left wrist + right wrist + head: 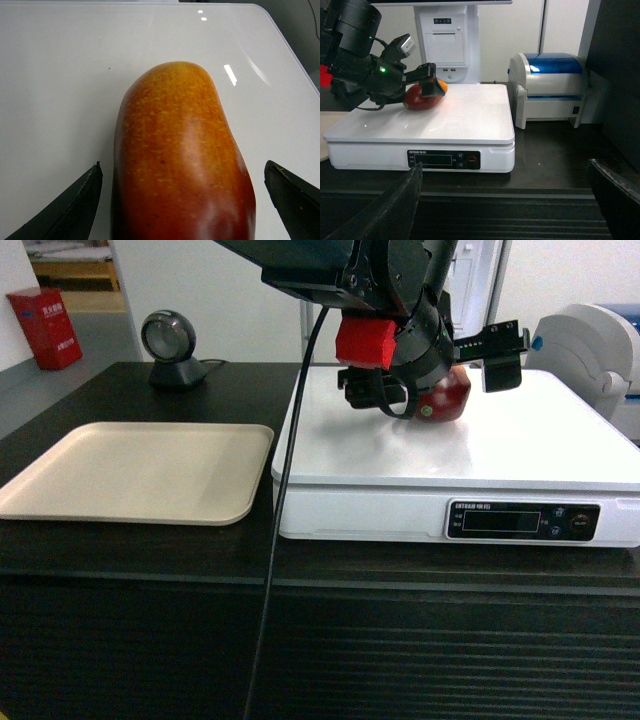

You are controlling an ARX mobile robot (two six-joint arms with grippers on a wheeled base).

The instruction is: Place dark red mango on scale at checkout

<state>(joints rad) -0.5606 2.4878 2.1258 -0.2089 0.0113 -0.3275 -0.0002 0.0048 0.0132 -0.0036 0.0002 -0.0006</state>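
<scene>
Dark red mango resting on scale, upper centre; left gripper jaws spread wide, straddling fruit without touching; right gripper jaws open, empty.

The head camera looks down over the desk at the scale, the left wrist hovers close above its top, and the right wrist views it low from the front.

From my head camera the left gripper hides part of the dark red mango, my left wrist view cuts the fruit off at six o'clock, and the scale display print is too small to read.
</scene>
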